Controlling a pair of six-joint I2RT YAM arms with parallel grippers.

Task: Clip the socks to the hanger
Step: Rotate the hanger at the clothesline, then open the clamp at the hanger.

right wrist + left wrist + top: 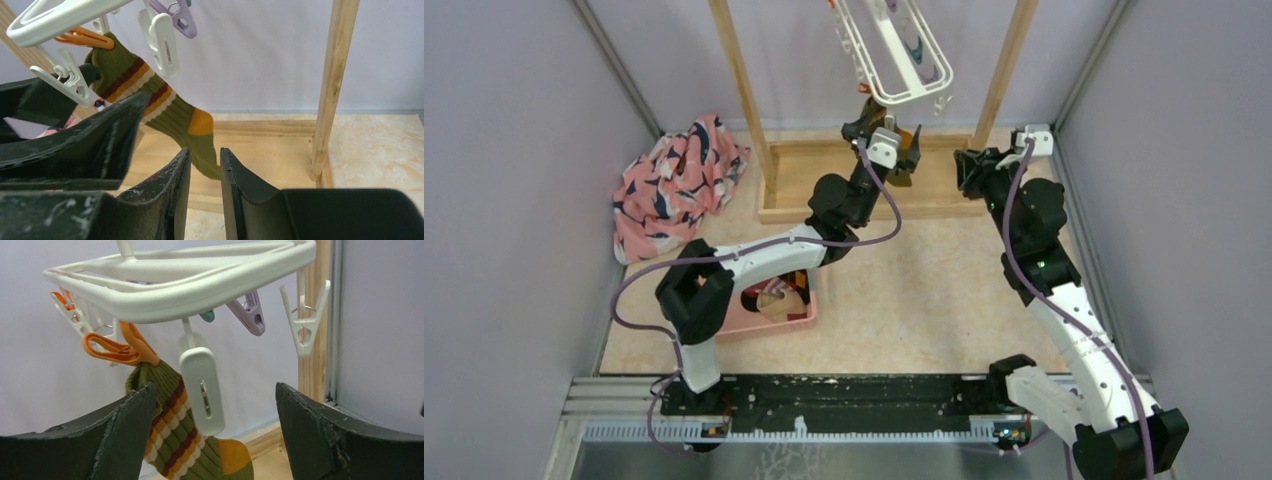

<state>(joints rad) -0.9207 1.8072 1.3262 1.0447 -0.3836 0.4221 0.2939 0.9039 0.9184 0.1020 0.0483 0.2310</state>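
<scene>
The white hanger [904,98] hangs from the wooden rack, coloured clips dangling beneath it [200,285]. An olive-green striped sock [170,435] hangs by its cuff from an orange clip [117,347]. A white clip [202,390] dangles in front of the sock. My left gripper [215,390] stands wide open just below the hanger, its fingers either side of that white clip and holding nothing. My right gripper [205,151] is to the right of the sock [165,107], its fingers a narrow gap apart with nothing between them. More socks [774,300] lie in the pink basket.
The wooden rack has two posts [739,90] [1004,70] and a base tray [824,170] at the back. A pink patterned cloth [674,185] is heaped at the back left. The pink basket [764,325] sits under the left arm. Purple walls close in both sides.
</scene>
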